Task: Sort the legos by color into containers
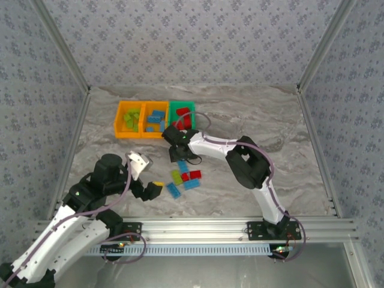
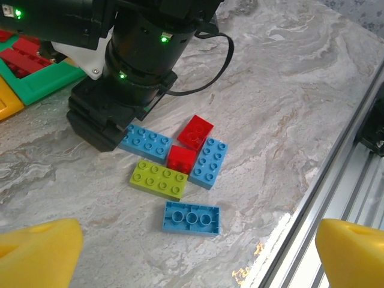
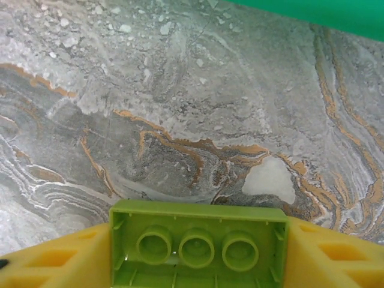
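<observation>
Right claw [image 3: 198, 267] pinching a lime lego [image 3: 198, 237] near the green container [image 3: 312, 15]. Left claw [image 2: 198, 258] spread wide, farther from that container, facing loose legos [image 2: 180, 171].

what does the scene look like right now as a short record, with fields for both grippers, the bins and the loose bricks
left gripper: open, empty, near the loose bricks
right gripper: shut on a lime green brick, hollow underside facing its camera
left orange bin: holds lime green legos
middle orange bin: holds blue legos
green bin: holds red legos
loose bricks: six clustered on the table: three blue, two red, one lime green
</observation>
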You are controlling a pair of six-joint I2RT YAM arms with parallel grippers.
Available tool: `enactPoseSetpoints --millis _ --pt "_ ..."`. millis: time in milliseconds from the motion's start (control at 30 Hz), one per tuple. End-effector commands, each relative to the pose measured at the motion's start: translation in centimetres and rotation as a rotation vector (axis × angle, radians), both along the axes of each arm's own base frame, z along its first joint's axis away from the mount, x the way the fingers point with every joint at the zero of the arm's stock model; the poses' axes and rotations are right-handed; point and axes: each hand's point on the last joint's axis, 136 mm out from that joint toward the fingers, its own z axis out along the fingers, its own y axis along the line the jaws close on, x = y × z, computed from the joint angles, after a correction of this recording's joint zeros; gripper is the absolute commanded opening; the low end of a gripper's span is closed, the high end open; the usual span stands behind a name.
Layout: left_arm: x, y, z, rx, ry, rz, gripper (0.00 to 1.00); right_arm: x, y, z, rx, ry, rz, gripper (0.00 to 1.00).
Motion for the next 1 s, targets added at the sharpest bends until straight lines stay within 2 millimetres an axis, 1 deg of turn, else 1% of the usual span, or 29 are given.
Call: enactPoseSetpoints --millis 0,33,67,167,200,233,300,333,367,433,467,533,633,700,733,833,933,967 --pt "0.8 0.3 1.2 -0.007 -0.086 0.025 0.99 -0.6 0.0 0.1 -0.010 0.017 -0.018 0.55" --pt "1.0 0.6 1.3 -0.006 -0.098 0.046 0.99 -0.5 0.3 1.0 0.010 0.002 -0.012 0.52" --pt "1.3 1.0 1.6 -0.006 -0.114 0.080 0.99 -0.5 0.8 2.2 0.041 -0.024 -0.001 0.50" --pt "2.7 2.9 2.7 -0.029 -0.151 0.236 0.99 -0.3 2.7 7.2 0.147 -0.136 0.049 0.50" --pt "3.2 3.6 3.1 -0.045 -0.156 0.302 0.99 -0.4 3.5 9.0 0.196 -0.176 0.062 0.51" --pt "3.7 4.4 3.4 -0.059 -0.163 0.365 0.99 -0.3 4.4 10.8 0.230 -0.228 0.116 0.51" --pt "4.5 6.2 4.1 -0.082 -0.166 0.497 0.99 -0.2 6.4 13.9 0.310 -0.317 0.181 0.52" --pt "5.0 7.2 4.4 -0.088 -0.162 0.572 0.99 0.1 7.5 15.1 0.342 -0.361 0.220 0.51" --pt "5.2 7.9 4.6 -0.088 -0.165 0.613 0.99 0.3 8.4 15.9 0.364 -0.399 0.254 0.52" --pt "5.7 9.6 4.8 -0.084 -0.174 0.718 0.99 1.3 10.3 17.2 0.386 -0.482 0.321 0.52" --pt "5.9 10.4 4.8 -0.086 -0.178 0.771 0.99 2.1 11.0 17.6 0.390 -0.522 0.343 0.52" --pt "6.1 11.7 4.8 -0.091 -0.190 0.838 0.99 3.8 12.7 17.7 0.406 -0.581 0.388 0.52" --pt "6.0 13.6 4.9 -0.099 -0.205 0.920 0.99 6.2 14.9 16.7 0.428 -0.613 0.451 0.52" --pt "5.8 14.6 4.9 -0.104 -0.216 0.961 0.99 7.6 16.3 16.0 0.443 -0.635 0.504 0.51" --pt "5.7 15.0 4.9 -0.108 -0.222 0.977 0.99 8.6 16.8 15.7 0.447 -0.646 0.505 0.52" --pt "5.7 15.5 5.0 -0.116 -0.235 0.998 0.99 10.8 18.2 14.2 0.438 -0.672 0.521 0.52" --pt "5.9 15.4 4.7 -0.111 -0.222 0.991 0.99 12.1 19.9 13.3 0.413 -0.725 0.584 0.52" --pt "6.0 15.3 4.5 -0.112 -0.213 0.986 0.99 12.2 20.4 13.2 0.399 -0.749 0.602 0.52"
